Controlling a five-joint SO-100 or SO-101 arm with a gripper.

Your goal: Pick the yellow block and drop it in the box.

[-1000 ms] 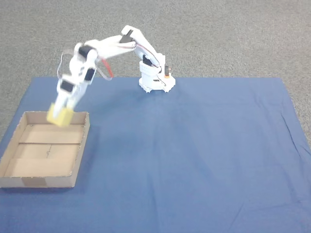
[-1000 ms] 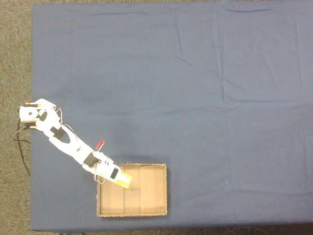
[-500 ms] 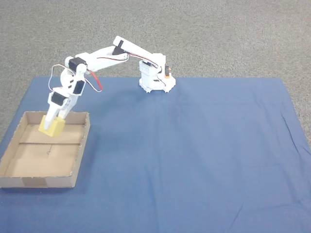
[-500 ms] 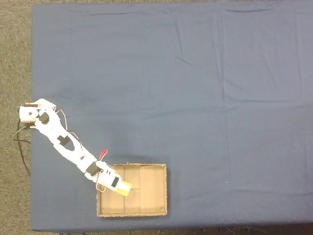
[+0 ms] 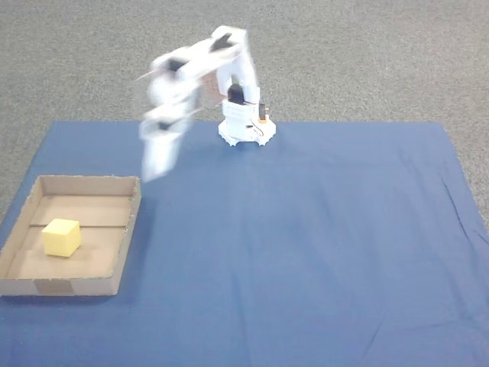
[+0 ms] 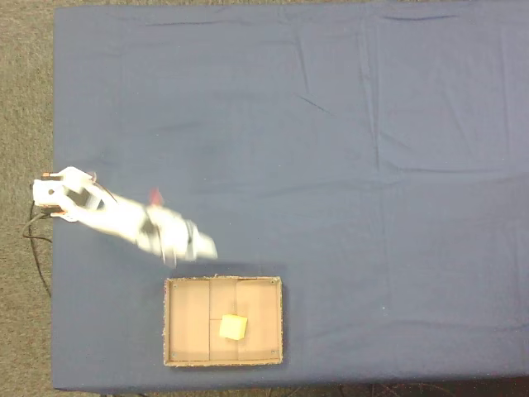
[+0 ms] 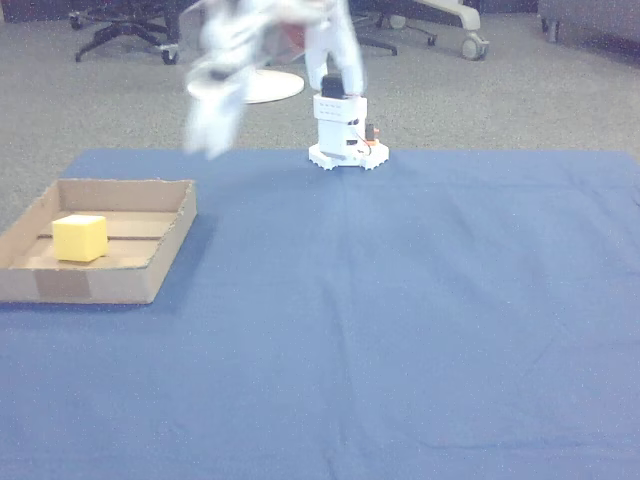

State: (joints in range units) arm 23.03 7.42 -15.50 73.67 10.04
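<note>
The small pale yellow cube (image 5: 62,237) sits on the floor of the wide shallow brown cardboard tray (image 5: 128,229), free of the arm. In a fixed view from the front it lies in the left half of the tray, just on the near side of the seam line across the floor. In a fixed view from above the cube (image 6: 233,327) rests near the middle of the tray (image 6: 279,322), toward its right part. In the other view the cube (image 7: 80,238) stands against the tray's left part, and the tray (image 7: 165,250) is cut off at the picture's left edge.

The white arm is smeared by motion blur in every view. Its claw (image 5: 157,164) hangs in the air above the blue cloth-covered surface (image 5: 306,245), to the right of the tray's far right corner and well apart from the cube. From above the claw (image 6: 201,246) lies just beyond the tray's far wall, over the cloth. In the other view the claw (image 7: 207,140) is a pale streak. Whether its fingers are spread or pressed together cannot be told through the blur; nothing yellow shows between them.

The arm's white base (image 5: 244,126) stands sharp at the far edge of the cloth.
</note>
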